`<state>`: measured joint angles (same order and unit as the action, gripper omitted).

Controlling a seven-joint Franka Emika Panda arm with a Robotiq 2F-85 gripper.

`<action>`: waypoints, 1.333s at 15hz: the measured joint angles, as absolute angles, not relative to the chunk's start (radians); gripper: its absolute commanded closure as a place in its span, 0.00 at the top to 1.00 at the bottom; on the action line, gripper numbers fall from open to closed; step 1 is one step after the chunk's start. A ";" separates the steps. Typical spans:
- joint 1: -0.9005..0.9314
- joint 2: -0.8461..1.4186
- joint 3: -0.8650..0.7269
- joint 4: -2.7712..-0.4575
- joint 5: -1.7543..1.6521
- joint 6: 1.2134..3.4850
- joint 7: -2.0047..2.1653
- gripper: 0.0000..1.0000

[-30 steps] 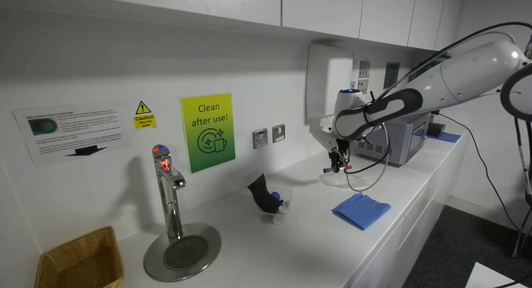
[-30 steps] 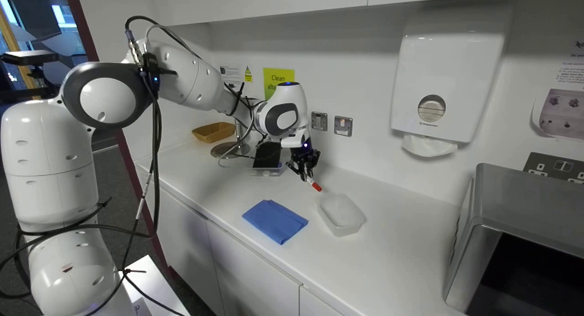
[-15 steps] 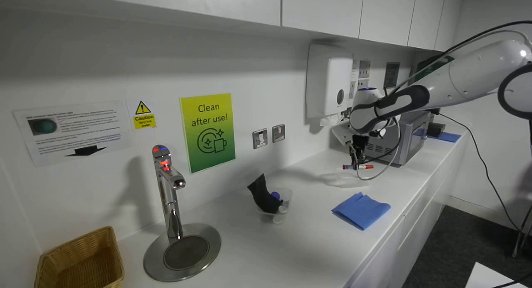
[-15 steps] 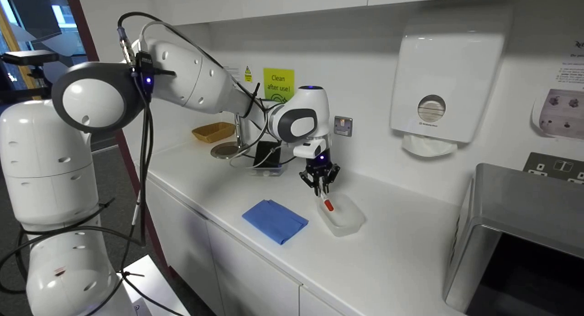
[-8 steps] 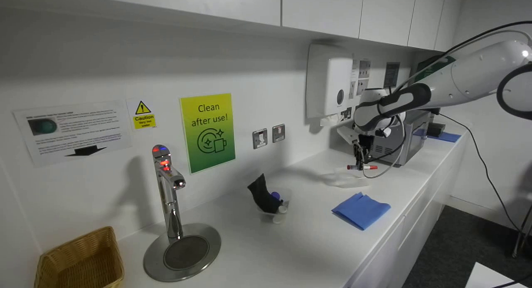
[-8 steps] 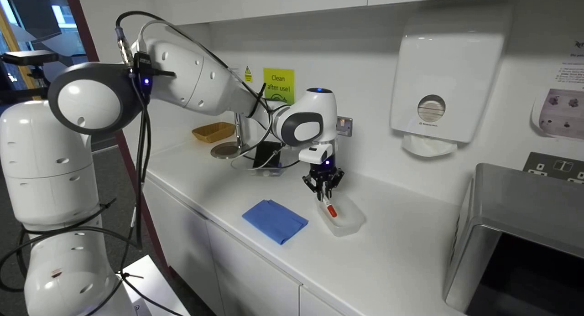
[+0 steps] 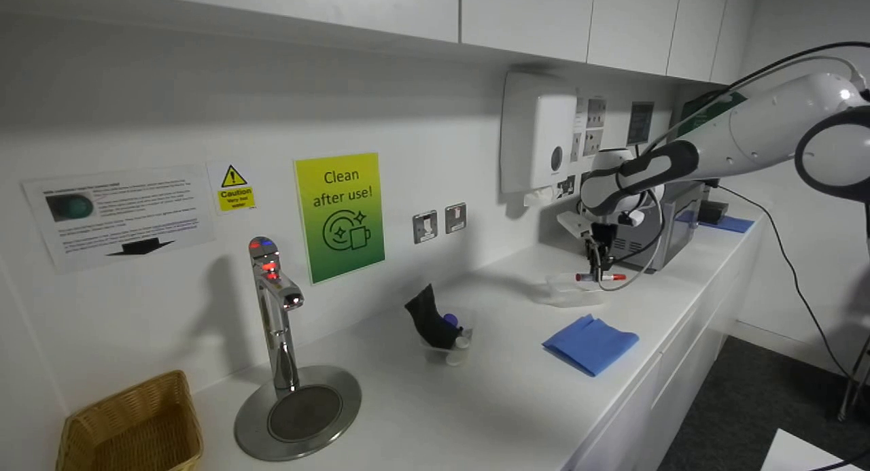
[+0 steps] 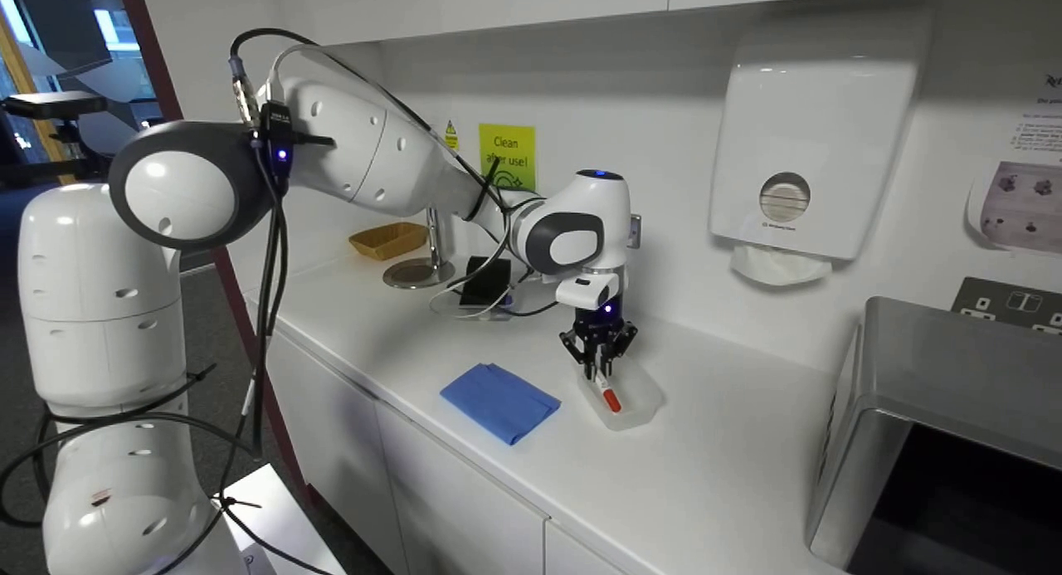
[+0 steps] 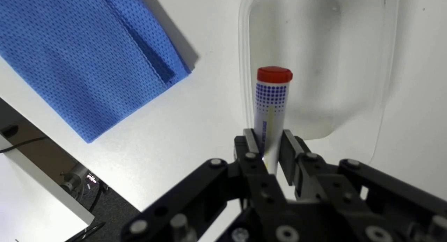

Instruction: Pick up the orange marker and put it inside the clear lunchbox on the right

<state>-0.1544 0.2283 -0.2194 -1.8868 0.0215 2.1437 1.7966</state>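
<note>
The orange marker (image 9: 270, 102) has a white barrel and orange-red ends; its orange-red cap shows in an exterior view (image 8: 611, 400). My gripper (image 9: 269, 132) is shut on its barrel, with a pad on each side, and part of the barrel is hidden between the fingers. The clear lunchbox (image 9: 363, 60) lies on the counter below it and also shows in both exterior views (image 7: 564, 298) (image 8: 643, 392). In the exterior view, my gripper (image 8: 598, 373) holds the marker tilted, low over the lunchbox. I cannot tell whether the marker touches the box.
A folded blue cloth (image 8: 500, 402) lies beside the lunchbox. A clear tub (image 7: 469, 321) holding a black object (image 7: 433, 321) stands nearer the tap (image 7: 275, 321). A microwave (image 8: 954, 376) stands past the lunchbox. A towel dispenser (image 8: 817, 135) hangs on the wall.
My gripper, shut on the marker throughout, has moved along the counter towards the microwave and down over the lunchbox. In the last half second it has sunk a little lower.
</note>
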 measured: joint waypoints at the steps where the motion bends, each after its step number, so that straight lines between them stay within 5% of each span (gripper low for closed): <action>1: -0.156 0.236 -0.222 -1.872 0.021 2.132 1.797 0.05; 20: -0.153 0.384 -0.224 -1.674 0.020 2.040 1.771 0.05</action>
<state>-0.1527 0.3843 -0.2239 -1.6742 0.0195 2.0398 1.7707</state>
